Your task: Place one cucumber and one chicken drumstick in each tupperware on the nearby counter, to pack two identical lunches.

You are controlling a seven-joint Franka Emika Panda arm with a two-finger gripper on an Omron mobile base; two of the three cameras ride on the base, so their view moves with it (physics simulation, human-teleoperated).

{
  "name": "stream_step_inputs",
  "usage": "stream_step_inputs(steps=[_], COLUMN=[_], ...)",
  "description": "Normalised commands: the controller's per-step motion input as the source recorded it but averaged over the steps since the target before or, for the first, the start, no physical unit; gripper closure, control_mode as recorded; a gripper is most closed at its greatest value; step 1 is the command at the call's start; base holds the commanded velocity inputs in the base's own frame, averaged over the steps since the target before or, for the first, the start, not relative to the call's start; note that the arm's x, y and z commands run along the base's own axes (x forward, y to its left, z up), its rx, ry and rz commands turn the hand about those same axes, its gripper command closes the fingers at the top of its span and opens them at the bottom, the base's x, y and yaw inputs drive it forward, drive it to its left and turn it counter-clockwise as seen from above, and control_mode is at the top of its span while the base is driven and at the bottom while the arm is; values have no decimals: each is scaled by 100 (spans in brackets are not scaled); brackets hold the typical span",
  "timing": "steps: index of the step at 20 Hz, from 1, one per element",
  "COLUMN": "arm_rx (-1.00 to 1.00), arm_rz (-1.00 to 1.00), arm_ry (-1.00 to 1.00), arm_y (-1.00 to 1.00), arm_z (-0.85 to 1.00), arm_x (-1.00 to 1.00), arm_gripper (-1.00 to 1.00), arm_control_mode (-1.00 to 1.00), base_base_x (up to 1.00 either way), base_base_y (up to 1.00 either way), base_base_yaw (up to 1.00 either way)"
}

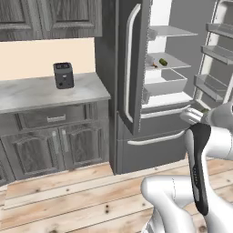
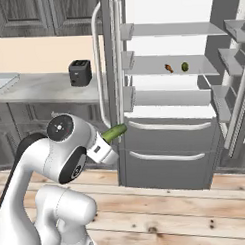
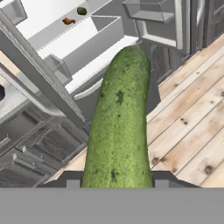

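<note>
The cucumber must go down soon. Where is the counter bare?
Bare stone lies all around the toaster on the counter, widest on the side away from the fridge. A tray takes the counter's far end in the right base view.

Open fridge point(image 2: 163, 93) — plank floor point(image 1: 68, 200)

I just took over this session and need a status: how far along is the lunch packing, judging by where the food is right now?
Nothing can be confirmed as packed: a tupperware at the counter's far end holds something small I can't identify. In hand: the gripper is shut on one cucumber outside the open fridge. Left: a drumstick and a second cucumber sit on a fridge shelf, so most of the job remains.
</note>
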Motion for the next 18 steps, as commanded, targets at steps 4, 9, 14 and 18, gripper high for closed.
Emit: stream_step_inputs(steps=[4,9,14,18], arm_rx=[0,0,0,0], arm_rz=[0,0,0,0], arm_ry=[0,0,0,0], arm_y=[0,0,0,0], arm_z=[0,0,0,0], arm_x=[0,0,0,0], arm_gripper=[100,100,100,100], arm_control_mode=[100,100,100,100], base_base_x=[-31,-26,6,86], base_base_y=[100,100,85,66], base_base_yaw=[-13,61,69,49])
